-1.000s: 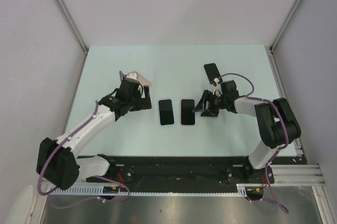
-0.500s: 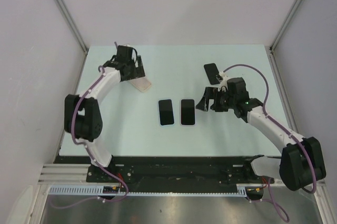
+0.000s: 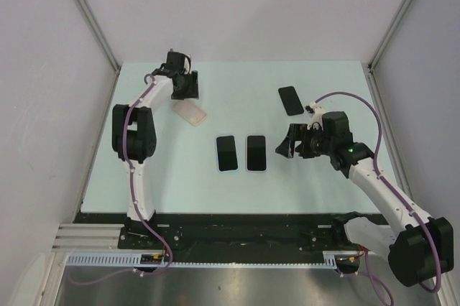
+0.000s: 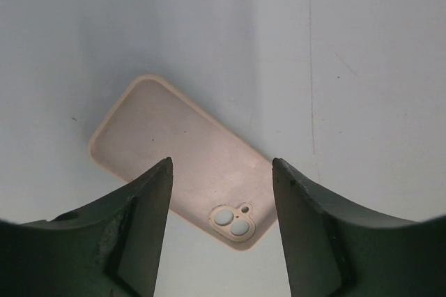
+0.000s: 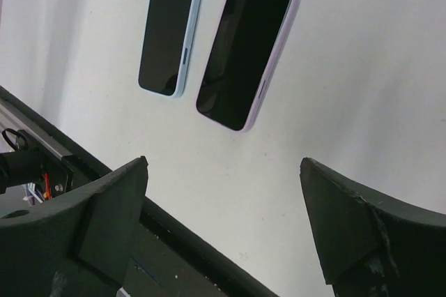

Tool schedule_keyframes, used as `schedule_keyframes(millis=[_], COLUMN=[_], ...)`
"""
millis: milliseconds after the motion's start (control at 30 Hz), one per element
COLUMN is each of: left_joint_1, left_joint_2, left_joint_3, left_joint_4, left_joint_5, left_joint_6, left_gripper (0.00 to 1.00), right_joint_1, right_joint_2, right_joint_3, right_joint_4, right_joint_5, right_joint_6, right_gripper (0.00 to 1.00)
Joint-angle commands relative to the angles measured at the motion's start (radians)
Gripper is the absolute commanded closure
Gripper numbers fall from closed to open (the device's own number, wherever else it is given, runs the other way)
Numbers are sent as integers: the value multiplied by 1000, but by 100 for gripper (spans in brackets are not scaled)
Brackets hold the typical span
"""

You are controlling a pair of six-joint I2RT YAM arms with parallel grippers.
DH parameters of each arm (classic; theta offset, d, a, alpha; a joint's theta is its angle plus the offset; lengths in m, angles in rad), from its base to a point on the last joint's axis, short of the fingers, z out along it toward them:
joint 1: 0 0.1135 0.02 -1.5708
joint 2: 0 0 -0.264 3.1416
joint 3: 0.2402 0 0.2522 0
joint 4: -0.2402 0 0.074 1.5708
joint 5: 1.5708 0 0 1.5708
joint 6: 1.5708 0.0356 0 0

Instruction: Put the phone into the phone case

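Bright, even light w/ soft shadows; left gripper (image 4: 221,164) slightly soft close-up.

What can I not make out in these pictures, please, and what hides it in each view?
- Left wrist view: the left jaws cover parts of the pink case near its camera hole.
- Right wrist view: the black phone is outside the frame.
- Top view: that phone is too small to tell screen from back.
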State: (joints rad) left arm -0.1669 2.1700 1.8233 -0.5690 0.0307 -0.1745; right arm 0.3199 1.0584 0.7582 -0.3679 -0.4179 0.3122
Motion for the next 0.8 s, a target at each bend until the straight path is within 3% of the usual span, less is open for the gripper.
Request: schedule_keyframes(millis=[0,300,767], left_joint_1=[36,49,47], left_joint_2=[27,37,-76], left_joint_3=[48,-51,-220], left_joint_4=[-42,-20,-25], left_joint_5=[29,-5,-38], left_joint_6=[0,13,-48], left_gripper=[38,43,40], right_joint_1=[-16,-45,-56], right_joint_2=[-63,-98,-141], right_joint_3=[-13,-34,-39], right_joint_4=[-23,-57,-60], right_joint_5=[-7,4,-7], right_joint_6=[-10,-28,-24], right_gripper=[5,4,4])
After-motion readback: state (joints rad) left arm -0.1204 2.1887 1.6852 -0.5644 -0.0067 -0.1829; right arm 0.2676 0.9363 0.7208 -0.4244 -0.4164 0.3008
